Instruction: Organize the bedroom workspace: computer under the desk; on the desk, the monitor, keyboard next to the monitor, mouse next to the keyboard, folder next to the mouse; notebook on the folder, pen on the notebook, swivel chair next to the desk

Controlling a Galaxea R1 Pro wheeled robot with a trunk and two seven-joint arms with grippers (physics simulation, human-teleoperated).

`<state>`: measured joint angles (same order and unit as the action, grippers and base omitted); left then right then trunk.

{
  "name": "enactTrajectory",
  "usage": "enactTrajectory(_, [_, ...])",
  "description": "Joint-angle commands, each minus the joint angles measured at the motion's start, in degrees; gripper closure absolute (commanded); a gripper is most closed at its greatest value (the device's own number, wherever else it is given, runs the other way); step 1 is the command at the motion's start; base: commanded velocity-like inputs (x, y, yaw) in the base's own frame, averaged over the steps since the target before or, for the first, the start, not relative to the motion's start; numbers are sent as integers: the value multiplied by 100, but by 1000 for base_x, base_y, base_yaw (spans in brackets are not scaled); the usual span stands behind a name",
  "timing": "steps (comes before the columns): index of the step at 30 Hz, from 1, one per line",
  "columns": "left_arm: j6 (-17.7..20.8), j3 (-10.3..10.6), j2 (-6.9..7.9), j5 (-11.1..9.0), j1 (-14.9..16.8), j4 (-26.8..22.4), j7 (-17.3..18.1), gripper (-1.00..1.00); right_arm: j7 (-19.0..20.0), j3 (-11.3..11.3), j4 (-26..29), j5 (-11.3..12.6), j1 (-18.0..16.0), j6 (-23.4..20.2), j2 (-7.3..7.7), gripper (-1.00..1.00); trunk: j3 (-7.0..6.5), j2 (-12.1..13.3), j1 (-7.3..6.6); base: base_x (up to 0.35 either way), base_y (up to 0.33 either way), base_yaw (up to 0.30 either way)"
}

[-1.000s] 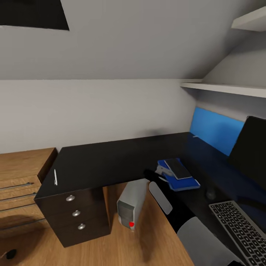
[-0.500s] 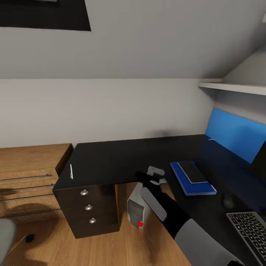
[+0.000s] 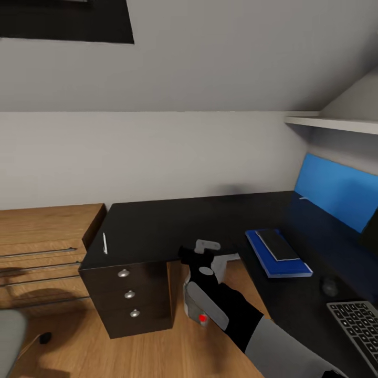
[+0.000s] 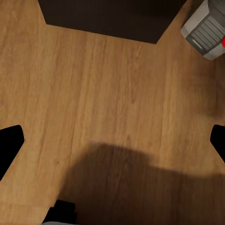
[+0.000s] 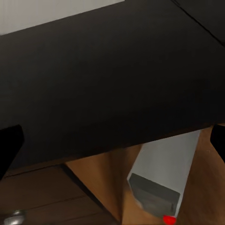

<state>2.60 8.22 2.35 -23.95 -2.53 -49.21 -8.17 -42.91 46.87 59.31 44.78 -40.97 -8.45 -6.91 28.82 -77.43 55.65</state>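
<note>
Our right gripper [image 3: 202,251] hangs empty over the desk's [image 3: 173,220] inner edge, its fingers spread wide, the dark tips showing at both borders of the right wrist view. Our left gripper [image 4: 112,140] also stands wide open over bare wooden floor [image 4: 93,93]. Just below the right gripper we see one computer [image 3: 202,310], standing on the floor under the desk beside the drawer unit [image 3: 128,299], which carries three silver knobs.

On the desk top we count one pen [image 3: 105,243] near the far left edge, above the drawers, well apart from the rest. One folder [image 3: 268,260] lies right of the gripper with one notebook [image 3: 278,244] stacked on it. Nearer us sit one mouse [image 3: 329,286] and one keyboard [image 3: 362,328], cut by the frame. A wooden chest [image 3: 42,247] adjoins the desk's left end.
</note>
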Motion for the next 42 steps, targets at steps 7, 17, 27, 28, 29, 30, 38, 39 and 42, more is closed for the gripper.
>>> enactTrajectory(7, [7, 31, 11, -49, -1, -11, -53, -100, -34, 37, 32, 14, -7, -28, 1, -100, 5, -4, 1, 0, 272, 15])
enactTrajectory(17, [4, 31, 11, -49, -1, -9, -53, -100, -32, 49, 28, 14, -7, -32, -3, -100, 6, -4, 1, 0, 246, 215])
enactTrajectory(27, [-4, 31, 1, -49, -1, -9, -54, -100, -2, 57, 17, 21, -7, -40, -3, -100, 30, -4, 1, 0, 34, 260])
enactTrajectory(28, [-5, 32, -1, -49, -1, -9, -54, -100, 3, 61, 15, 22, -7, -41, -3, -100, 34, -4, 1, 0, 5, 262])
enactTrajectory(29, [-5, 34, -2, -49, -1, -9, -54, -100, 4, 65, 14, 22, -7, -41, -3, -100, 37, -4, 1, 0, 4, 262])
enactTrajectory(30, [-5, 36, -4, -49, -1, -9, -53, -100, 7, 84, 11, 22, -7, -42, -3, -100, 41, -4, 1, 0, 2, 262])
enactTrajectory(38, [-5, 44, -6, -40, -1, -13, -53, -100, 10, 427, -2, 15, -7, -43, -11, -100, 76, -4, 1, 0, 0, 259])
enactTrajectory(39, [-5, 46, -6, -38, -1, -12, -54, -100, 11, 431, -1, 14, -7, -43, -12, -100, 81, -4, 1, 0, 0, 256])
enactTrajectory(42, [-5, 47, -6, -34, -1, -11, -53, -100, 11, 433, -2, 14, -7, -43, -12, -100, 96, -4, 1, 0, 0, 255])
